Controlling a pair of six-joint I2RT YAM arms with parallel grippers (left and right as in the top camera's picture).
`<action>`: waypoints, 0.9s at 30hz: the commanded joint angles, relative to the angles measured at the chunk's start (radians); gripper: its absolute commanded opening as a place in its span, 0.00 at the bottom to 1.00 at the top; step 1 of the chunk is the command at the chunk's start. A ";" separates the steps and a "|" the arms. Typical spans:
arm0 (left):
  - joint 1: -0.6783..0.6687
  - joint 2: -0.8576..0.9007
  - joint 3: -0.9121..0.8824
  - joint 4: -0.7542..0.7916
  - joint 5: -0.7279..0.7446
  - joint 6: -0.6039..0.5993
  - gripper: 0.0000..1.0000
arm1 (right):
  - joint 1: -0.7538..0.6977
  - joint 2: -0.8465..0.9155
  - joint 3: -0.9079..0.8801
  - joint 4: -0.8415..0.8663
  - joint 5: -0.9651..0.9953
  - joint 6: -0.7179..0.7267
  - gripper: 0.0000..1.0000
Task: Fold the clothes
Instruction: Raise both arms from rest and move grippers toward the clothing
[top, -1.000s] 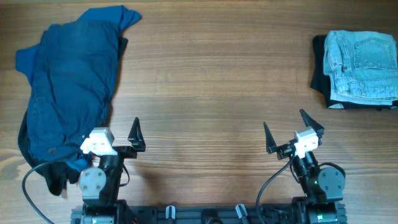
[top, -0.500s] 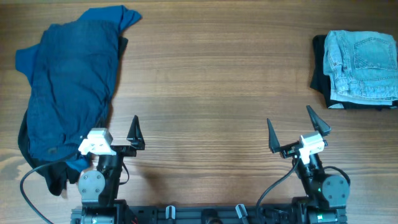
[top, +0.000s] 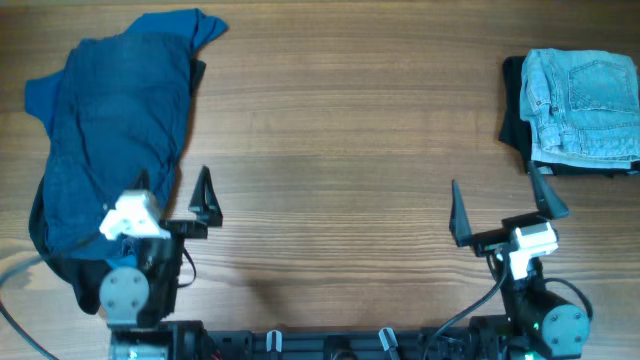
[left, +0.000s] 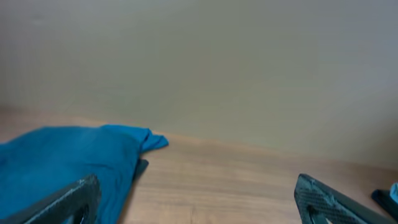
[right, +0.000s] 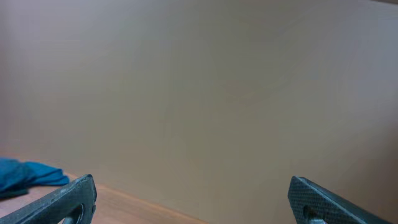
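Overhead view. Wooden tabletop (top: 340, 120), two heaps of clothes well apart.

Far-left heap: dark navy shorts (top: 110, 150) lie crumpled on top of a brighter blue shirt (top: 185, 22), which shows at the far edge and at the left side. A black garment (top: 88, 285) sticks out from beneath at the near-left corner. Nothing in this heap is folded.

Far-right heap: light-wash jeans (top: 585, 95), folded, rest on a folded black piece (top: 514, 105) that shows along the left and near edges.

Left jaws: released, spread wide, nothing between them. The inner finger (top: 205, 192) stands over bare wood just beside the right edge of the shorts; the outer one sits above the dark cloth and is hard to make out. It does not touch the cloth.

Right jaws: released, spread wide, empty. Fingers (top: 458, 212) are over bare wood, near the jeans stack but apart from it.

Left wrist view: level across the tabletop, blue shirt (left: 68, 162) at lower left, plain wall (left: 249, 68) behind. Right wrist view: mostly wall, with a scrap of blue cloth (right: 25, 174) low at the left.
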 joint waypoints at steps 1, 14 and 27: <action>-0.004 0.229 0.169 -0.027 -0.017 0.012 0.99 | -0.008 0.141 0.124 0.005 0.074 0.004 1.00; -0.005 0.702 0.616 -0.363 0.005 0.004 1.00 | -0.007 0.615 0.413 -0.054 0.239 0.405 1.00; -0.005 0.702 0.615 -0.573 0.161 0.005 1.00 | -0.006 0.637 0.412 -0.395 0.129 0.842 1.00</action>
